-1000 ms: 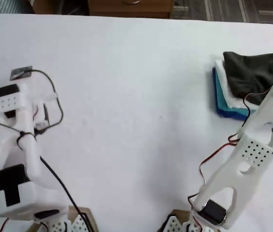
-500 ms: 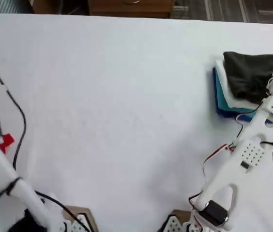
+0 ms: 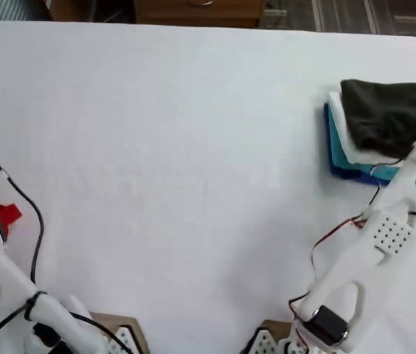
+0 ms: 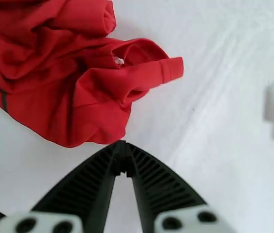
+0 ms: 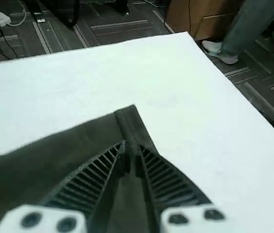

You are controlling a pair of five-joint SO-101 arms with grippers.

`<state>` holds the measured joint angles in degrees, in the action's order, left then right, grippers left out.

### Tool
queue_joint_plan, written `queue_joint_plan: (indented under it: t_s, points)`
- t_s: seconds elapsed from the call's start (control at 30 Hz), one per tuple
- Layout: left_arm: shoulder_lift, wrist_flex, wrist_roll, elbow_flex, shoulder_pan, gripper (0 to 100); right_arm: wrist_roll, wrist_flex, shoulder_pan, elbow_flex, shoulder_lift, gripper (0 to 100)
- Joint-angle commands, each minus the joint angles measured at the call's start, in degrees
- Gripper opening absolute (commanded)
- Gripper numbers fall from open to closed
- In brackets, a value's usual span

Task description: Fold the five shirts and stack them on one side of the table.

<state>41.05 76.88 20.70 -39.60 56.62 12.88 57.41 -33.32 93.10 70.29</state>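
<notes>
At the right edge of the desk [image 3: 193,147] the right gripper [image 5: 128,162], closed, sits over the dark shirt [image 5: 40,150] topping the stack [image 3: 338,151]. The left gripper [image 4: 123,167], also closed, hovers by a crumpled red shirt [image 4: 54,73].

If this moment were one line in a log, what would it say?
left tool: shut, near crumpled red shirt | right tool: shut, over dark shirt atop folded stack

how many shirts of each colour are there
red shirt: 1
dark shirt: 1
white shirt: 1
teal shirt: 1
blue shirt: 1
total: 5
</notes>
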Motion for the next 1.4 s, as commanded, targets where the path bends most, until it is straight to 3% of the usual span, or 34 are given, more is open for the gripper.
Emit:
queue_joint_plan:
  t_s: [0.0,0.13,0.2,0.3,0.47,0.67,0.83,0.97,1.1,1.27,1.37]
  points:
    - [0.88,-4.22,0.53,3.47,2.99,7,-1.93,16.48,4.35,2.46,-16.66,11.6]
    - [-3.69,-10.46,3.34,4.7,8.62,21,-1.05,34.51,9.27,2.46,-27.74,14.9]
    - [-9.41,-11.43,3.6,5.23,10.46,21,2.9,43.3,12.35,2.46,-33.01,14.2]
    - [-20.31,-13.01,3.78,8.13,11.16,21,8.35,44.26,13.32,0.18,-40.31,12.3]
    - [-40.53,-13.1,3.78,20.88,11.16,21,10.64,44.26,11.21,-12.48,-56.4,10.1]
    - [-59.34,-7.12,4.4,36.0,10.81,21,14.95,44.26,5.85,-49.14,-86.81,10.2]
    - [-68.48,-1.14,8.53,44.26,9.41,19,21.27,44.0,7.6,-82.99,-115.12,10.2]
    - [-70.95,4.4,8.53,48.31,8.35,1,24.26,43.91,15.52,-103.03,-132.18,10.2]
    - [-70.86,11.78,8.0,52.88,3.78,3,25.58,43.82,21.23,-117.8,-142.2,10.2]
    - [-70.77,25.05,0.88,68.09,-7.12,3,25.32,37.41,21.67,-132.22,-146.68,10.2]
    - [-67.96,25.58,-3.16,74.77,-14.33,3,25.14,31.78,21.67,-140.13,-147.38,10.2]
